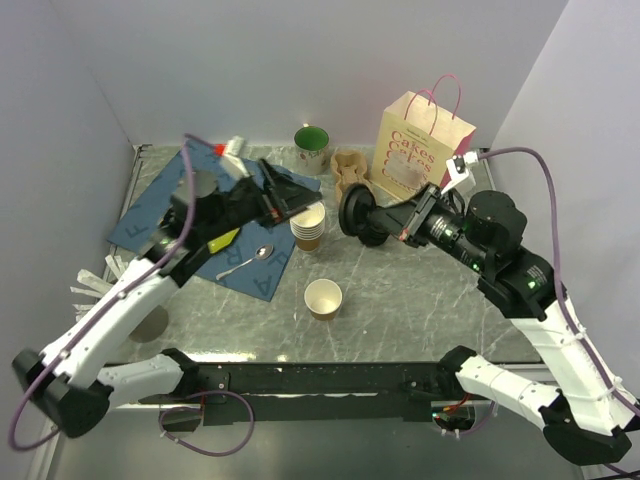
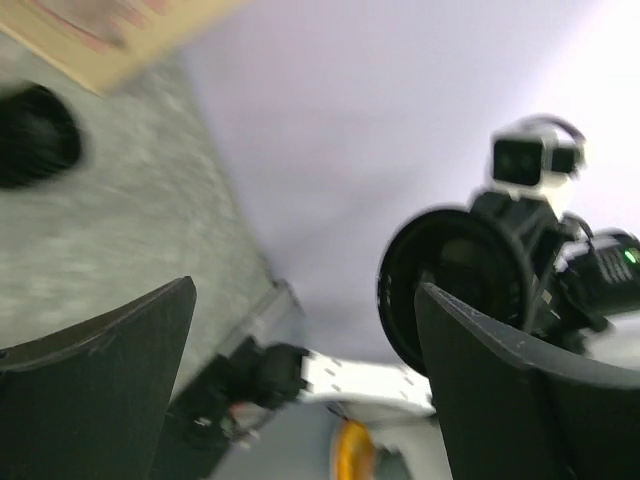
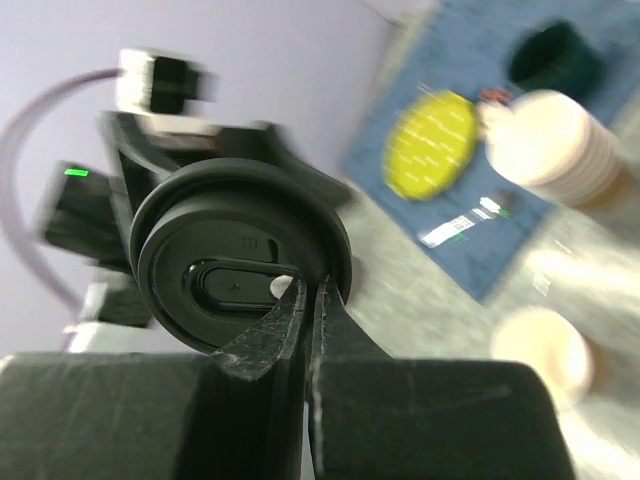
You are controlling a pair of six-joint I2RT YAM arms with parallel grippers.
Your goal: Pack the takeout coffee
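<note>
Currently | we log right end effector (image 3: pixel 308 300) pinching black lid (image 3: pixel 240 265) at its rim | lid on edge, top facing right wrist | left end effector (image 2: pixel 305 300) spread.

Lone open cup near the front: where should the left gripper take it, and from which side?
Grip the cup by its side wall near mid-height, coming in low from the left. It stands upright and lidless with bare table beside it; the stack sits just behind. The left gripper is open. Squeeze lightly, I'd say: an open paper wall may buckle.
</note>
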